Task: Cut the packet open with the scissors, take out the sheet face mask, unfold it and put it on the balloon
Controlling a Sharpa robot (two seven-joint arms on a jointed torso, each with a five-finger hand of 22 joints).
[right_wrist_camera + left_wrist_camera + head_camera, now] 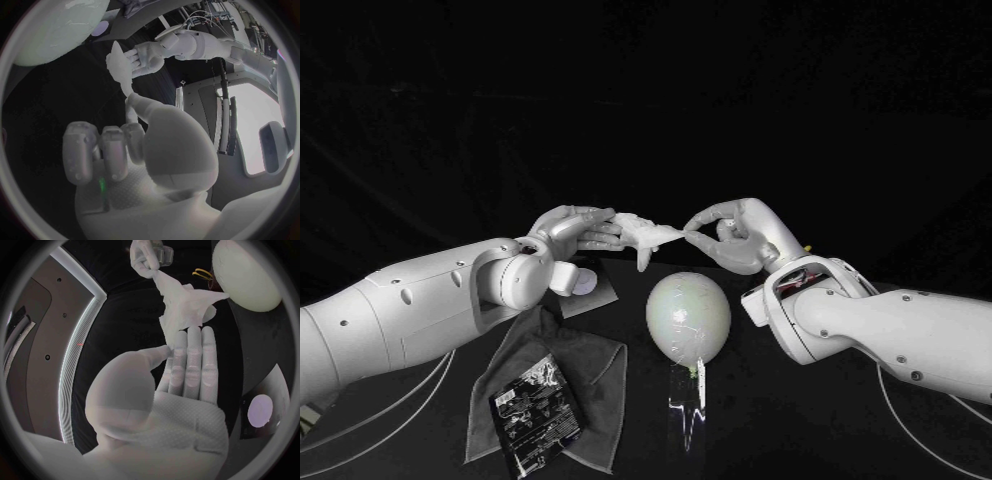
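The white sheet mask (646,232) hangs crumpled in the air between my two hands, above the far end of the balloon (689,314). My left hand (581,228) holds one end against its straight fingers with the thumb; in the left wrist view the mask (184,307) spreads just past those fingertips (190,340). My right hand (733,232) pinches the other end between thumb and a finger, its other fingers curled. The pale balloon lies on the table below. The black packet (531,410) lies on a grey cloth (596,365) at the front left. Gold scissor handles (203,274) show beside the balloon (247,275).
A small pale round disc (589,283) sits at the cloth's far corner, under my left wrist. The balloon's knotted end (687,385) points toward the table's front. Black table (819,430) surrounds everything.
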